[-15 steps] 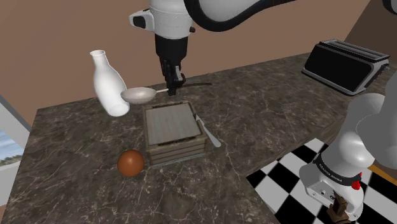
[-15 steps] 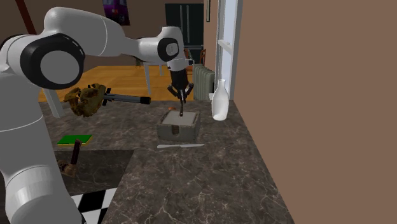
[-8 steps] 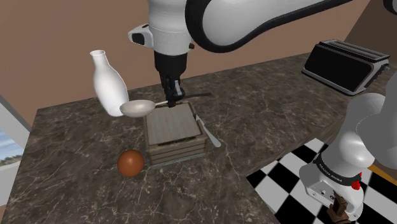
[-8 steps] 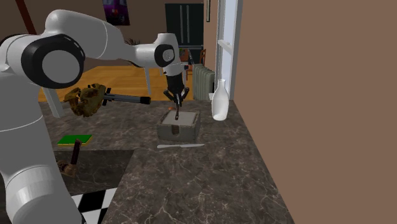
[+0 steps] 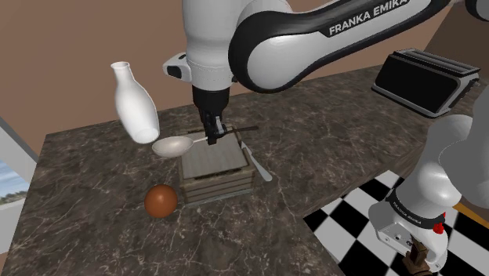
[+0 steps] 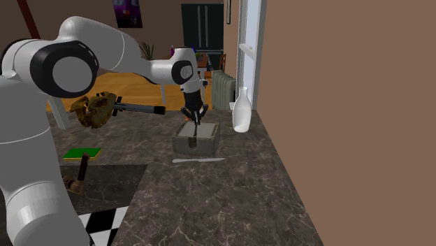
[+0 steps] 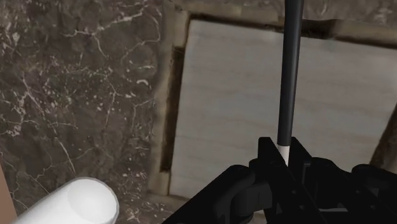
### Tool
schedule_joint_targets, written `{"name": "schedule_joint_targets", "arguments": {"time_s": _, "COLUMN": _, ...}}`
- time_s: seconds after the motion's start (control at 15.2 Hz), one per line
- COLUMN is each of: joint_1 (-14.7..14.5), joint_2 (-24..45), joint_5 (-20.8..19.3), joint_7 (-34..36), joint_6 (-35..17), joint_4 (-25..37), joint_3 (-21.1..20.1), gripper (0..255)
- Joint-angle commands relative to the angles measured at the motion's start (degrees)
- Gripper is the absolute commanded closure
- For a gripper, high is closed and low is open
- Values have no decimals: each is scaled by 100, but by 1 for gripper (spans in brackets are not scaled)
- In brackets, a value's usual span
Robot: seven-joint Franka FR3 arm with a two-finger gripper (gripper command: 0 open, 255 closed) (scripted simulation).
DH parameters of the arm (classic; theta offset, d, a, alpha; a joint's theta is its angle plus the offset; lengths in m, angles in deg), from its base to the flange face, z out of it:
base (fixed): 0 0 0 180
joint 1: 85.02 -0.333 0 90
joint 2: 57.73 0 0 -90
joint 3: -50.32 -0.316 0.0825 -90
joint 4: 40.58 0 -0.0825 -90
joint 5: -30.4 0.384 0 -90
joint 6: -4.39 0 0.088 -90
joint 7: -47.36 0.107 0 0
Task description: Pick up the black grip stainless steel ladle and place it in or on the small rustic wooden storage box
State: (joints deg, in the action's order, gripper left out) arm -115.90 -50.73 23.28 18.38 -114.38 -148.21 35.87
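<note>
Gripper (image 5: 213, 133) clamps the ladle (image 5: 173, 146) over the box (image 5: 219, 187) — best lowered level, bowl centred, before release.

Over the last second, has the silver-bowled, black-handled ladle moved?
Yes: the ladle came down and nearer, from beyond the slatted wooden box to over its top.

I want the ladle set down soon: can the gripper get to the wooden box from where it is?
Probably yes: the gripper, shut on the ladle, hangs right above the box with nothing between them.
</note>
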Motion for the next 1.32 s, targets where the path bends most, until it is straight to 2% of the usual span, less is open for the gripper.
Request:
{"name": "schedule_joint_targets", "arguments": {"time_s": 0.0, "joint_1": -3, "joint_2": 25, "joint_5": -18, "joint_7": 26, "joint_6": -159, "joint_4": -134, "joint_3": 1, "gripper": 255}}
{"name": "schedule_joint_targets", "arguments": {"time_s": 0.53, "joint_1": -3, "joint_2": 43, "joint_5": -27, "joint_7": 35, "joint_6": -216, "joint_4": -172, "joint_3": 2, "gripper": 255}}
{"name": "schedule_joint_targets", "arguments": {"time_s": 0.59, "joint_1": -3, "joint_2": 43, "joint_5": -27, "joint_7": 36, "joint_6": -215, "joint_4": -172, "joint_3": 2, "gripper": 0}}
{"name": "schedule_joint_targets", "arguments": {"time_s": 0.92, "joint_1": -3, "joint_2": 43, "joint_5": -27, "joint_7": 36, "joint_6": -215, "joint_4": -172, "joint_3": 2, "gripper": 0}}
{"name": "schedule_joint_targets", "arguments": {"time_s": 1.19, "joint_1": -14, "joint_2": -204, "joint_5": 77, "joint_7": -33, "joint_6": 446, "joint_4": 252, "joint_3": -26, "gripper": 0}}
{"name": "schedule_joint_targets", "arguments": {"time_s": 1.25, "joint_1": -13, "joint_2": -204, "joint_5": 77, "joint_7": -33, "joint_6": 446, "joint_4": 252, "joint_3": -26, "gripper": 0}}
